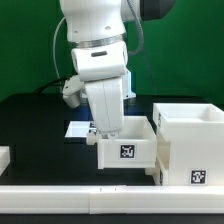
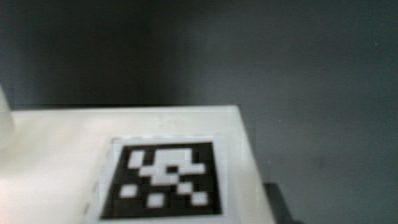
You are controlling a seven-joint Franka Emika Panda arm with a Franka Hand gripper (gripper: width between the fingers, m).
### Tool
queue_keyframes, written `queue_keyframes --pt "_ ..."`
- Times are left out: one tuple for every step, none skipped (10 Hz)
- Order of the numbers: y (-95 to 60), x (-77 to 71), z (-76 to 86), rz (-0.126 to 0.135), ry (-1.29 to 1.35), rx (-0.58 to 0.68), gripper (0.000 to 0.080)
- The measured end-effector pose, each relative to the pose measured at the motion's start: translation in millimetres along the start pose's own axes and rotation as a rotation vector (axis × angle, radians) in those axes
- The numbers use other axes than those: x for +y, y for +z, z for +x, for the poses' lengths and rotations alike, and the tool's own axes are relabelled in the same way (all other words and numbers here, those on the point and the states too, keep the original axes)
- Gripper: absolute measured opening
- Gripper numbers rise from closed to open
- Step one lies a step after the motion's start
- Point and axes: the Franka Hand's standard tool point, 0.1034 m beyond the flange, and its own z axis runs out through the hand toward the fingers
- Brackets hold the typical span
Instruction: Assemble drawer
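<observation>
Lowered over the front middle of the table, the gripper (image 1: 103, 132) is seen at the left end wall of a small white tray (image 1: 128, 147), which lies just beneath and in front of it. Its fingers are clamped on that wall. In the wrist view, a flat white face of the tray (image 2: 107, 130) is seen close below the camera, bearing a black-and-white square tag (image 2: 169, 180); the picture is blurred. In the exterior view, a tag (image 1: 127, 152) is also carried on the tray's front face. Just beside the tray, on the exterior view's right and touching or nearly touching it, the large cube-shaped shell (image 1: 192, 145) is set upright with its opening upward and a tag (image 1: 198, 179) low on its front. Behind the gripper, a thin white marker board (image 1: 78, 128) lies flat on the black table (image 1: 30, 125). Along the front edge, a long white border bar (image 1: 60, 200) is laid.
</observation>
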Motion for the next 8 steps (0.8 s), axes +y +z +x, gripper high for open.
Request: queue_keyframes --pt "0.0 0.5 3.7 0.0 0.006 0.002 0.0038" --pt "-0.1 1.1 8.7 -0.001 0.015 0.004 0.0038" --pt "-0.8 1.9 9.4 -0.004 0.022 0.002 0.0038" --pt "-0.7 2.3 10.2 -0.006 0.028 0.002 0.0038" --pt "0.6 2.0 10.0 -0.005 0.033 0.003 0.0038" --pt "2.2 1.9 9.8 -0.004 0.042 0.003 0.0038" --pt "3.8 1.6 9.6 -0.003 0.051 0.004 0.0038" --pt "5.3 1.2 9.3 -0.003 0.06 0.004 0.0038"
